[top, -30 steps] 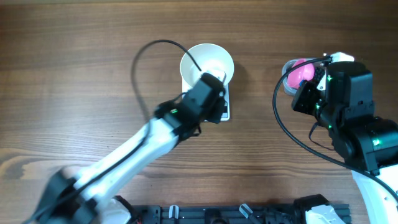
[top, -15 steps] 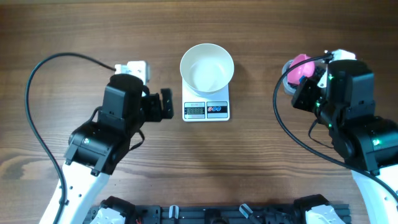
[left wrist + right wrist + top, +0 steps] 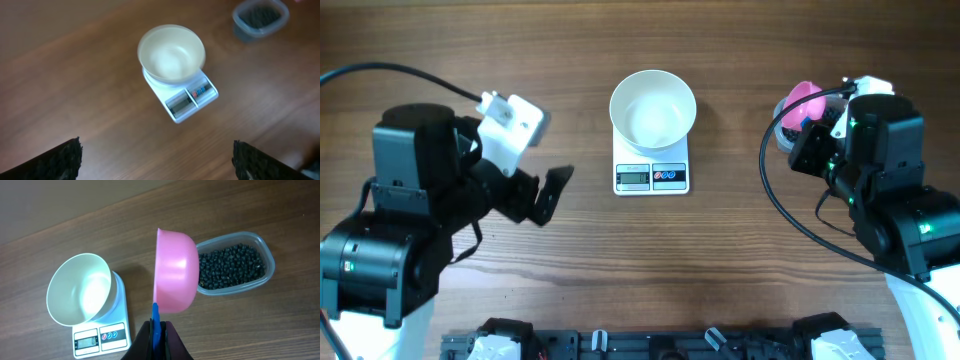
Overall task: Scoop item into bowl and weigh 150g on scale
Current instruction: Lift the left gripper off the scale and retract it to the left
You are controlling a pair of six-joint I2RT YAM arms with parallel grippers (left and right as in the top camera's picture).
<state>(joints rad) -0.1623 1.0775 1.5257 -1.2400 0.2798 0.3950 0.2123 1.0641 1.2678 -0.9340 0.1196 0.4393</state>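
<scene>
The white bowl (image 3: 653, 110) stands on the small white scale (image 3: 653, 176) at the table's middle and looks bare inside. My left gripper (image 3: 541, 194) hangs open to the left of the scale with nothing between its fingers (image 3: 56, 161); its view shows the bowl (image 3: 171, 52) and scale (image 3: 193, 98) ahead. At the right, my right gripper (image 3: 156, 336) is shut on the blue handle (image 3: 155, 316) of a pink scoop (image 3: 175, 272). The scoop (image 3: 802, 101) is tipped on its side above the clear tub (image 3: 260, 247) of black item grains (image 3: 230, 266).
The clear tub (image 3: 783, 136) sits at the table's right, partly under my right arm. A black cable loops from each arm over the wood. A dark rail (image 3: 650, 345) runs along the front edge.
My left arm has swung away from the bowl and scale to the left side, and its gripper has opened. The right arm and pink scoop have stayed put.
</scene>
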